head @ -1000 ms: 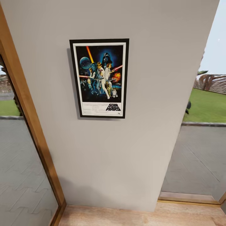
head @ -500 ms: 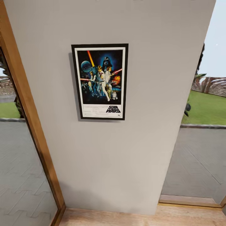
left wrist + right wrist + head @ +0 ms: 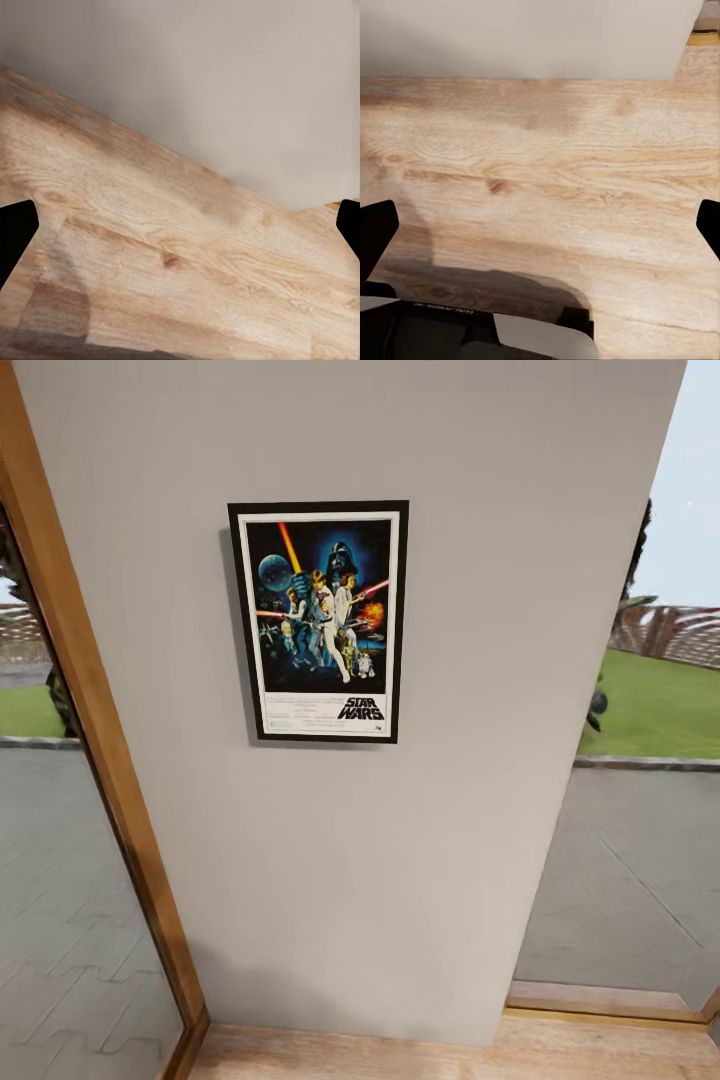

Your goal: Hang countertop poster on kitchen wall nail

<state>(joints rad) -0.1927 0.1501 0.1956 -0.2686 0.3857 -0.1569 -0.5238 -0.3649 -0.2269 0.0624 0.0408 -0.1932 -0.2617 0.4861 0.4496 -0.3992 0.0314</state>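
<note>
The head camera faces an off-white wall (image 3: 420, 840) close up, tilted down enough to catch the wooden floor (image 3: 400, 1055) at its foot. Each wrist camera looks down past its own gripper: the left gripper (image 3: 180, 225) and the right gripper (image 3: 540, 225) both have that same floor (image 3: 187, 277) and the wall's base (image 3: 525, 37) beyond their fingertips.

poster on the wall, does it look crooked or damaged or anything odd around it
Nothing stands out. The poster hangs flat against the off-white wall with its frame whole. Its sides lean a little in the head view, but so do the wall's edges, which suggests camera angle. Both wrist views show wood floor, with open jaws.
</note>
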